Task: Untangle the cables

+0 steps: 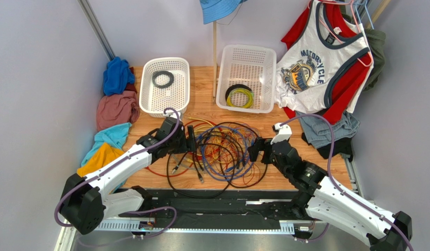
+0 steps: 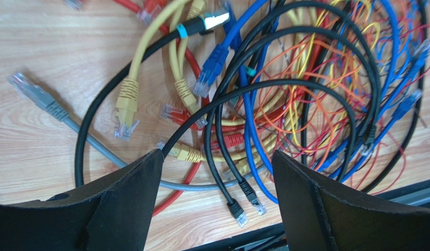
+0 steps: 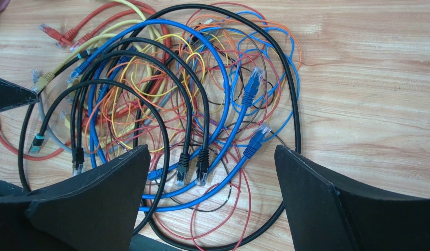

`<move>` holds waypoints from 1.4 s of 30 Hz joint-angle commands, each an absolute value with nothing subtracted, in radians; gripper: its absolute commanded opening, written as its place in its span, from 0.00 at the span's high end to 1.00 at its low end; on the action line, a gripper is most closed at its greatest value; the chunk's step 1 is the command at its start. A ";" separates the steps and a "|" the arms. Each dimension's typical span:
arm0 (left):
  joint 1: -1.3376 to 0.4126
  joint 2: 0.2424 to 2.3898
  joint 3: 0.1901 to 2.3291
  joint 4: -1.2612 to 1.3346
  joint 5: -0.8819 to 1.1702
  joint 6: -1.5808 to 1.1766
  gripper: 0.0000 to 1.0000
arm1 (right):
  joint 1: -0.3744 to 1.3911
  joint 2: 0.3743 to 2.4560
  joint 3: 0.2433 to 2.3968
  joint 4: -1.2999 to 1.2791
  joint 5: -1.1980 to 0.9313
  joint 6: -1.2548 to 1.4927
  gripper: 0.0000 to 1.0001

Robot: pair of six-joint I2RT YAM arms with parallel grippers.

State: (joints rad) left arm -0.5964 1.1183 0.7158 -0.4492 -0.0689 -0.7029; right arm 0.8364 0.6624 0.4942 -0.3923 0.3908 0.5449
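While both pincers stand wide and hold nothing, the bench [image 1: 204, 89] carries the cables [image 1: 222, 149] as one tangled heap lying between them. Left pincer [image 1: 191, 138] hangs at one edge of the heap, over black, grey and yellow leads. Right pincer [image 1: 255, 150] hangs at the opposite edge, over black and blue loops. Two black plugs [image 3: 202, 159] lie in the right pincer's gap. Yellow plug [image 2: 127, 110] lies just ahead of the left pincer.
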 commanded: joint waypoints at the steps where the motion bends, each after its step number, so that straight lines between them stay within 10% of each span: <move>1: -0.615 1.141 0.706 -0.354 -0.057 -0.706 0.15 | 0.839 0.670 0.482 -0.336 0.387 0.537 0.07; 6: -0.670 1.124 0.719 -0.356 -0.115 -0.704 0.16 | 0.833 0.735 0.482 -0.324 0.495 0.587 0.08; 12: -0.698 1.080 0.709 -0.359 -0.153 -0.722 0.16 | 0.793 0.951 0.561 -0.306 0.505 0.661 0.34; 39: -0.699 0.980 0.601 -0.333 -0.132 -0.755 0.16 | 0.733 1.535 0.770 -0.193 0.457 0.626 0.53; 42: -0.698 0.980 0.597 -0.333 -0.135 -0.758 0.16 | 0.732 1.600 0.796 -0.186 0.404 0.612 0.68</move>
State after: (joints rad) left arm -0.6945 0.9890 0.6006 -0.3614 -0.1387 -0.7403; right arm 0.7372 1.5414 0.7387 -0.2226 0.4580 0.6125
